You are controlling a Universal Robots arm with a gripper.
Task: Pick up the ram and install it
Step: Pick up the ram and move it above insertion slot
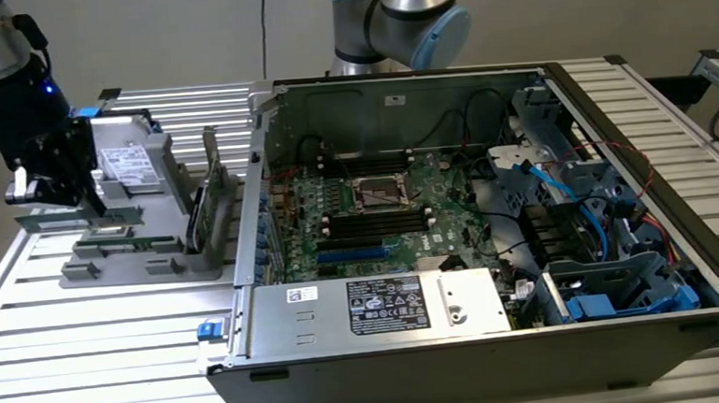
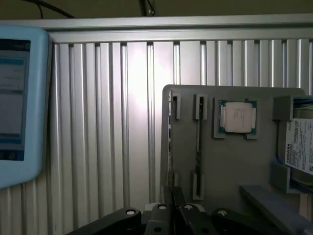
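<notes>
The ram is a thin green stick lying level over the grey parts holder at the exterior view's left. My gripper comes down on it from above and is shut on it. In the wrist view the ram shows edge-on, running from my gripper up to a bracket of the holder. Whether it still rests in the holder's brackets I cannot tell. The open computer case lies at centre, with the motherboard and its long black slots inside.
A second green stick sits in the holder's neighbouring row. A processor and a hard drive also rest on the holder. A larger green card stands upright on the holder's end nearest the case. A light-blue tablet lies on the ribbed metal table.
</notes>
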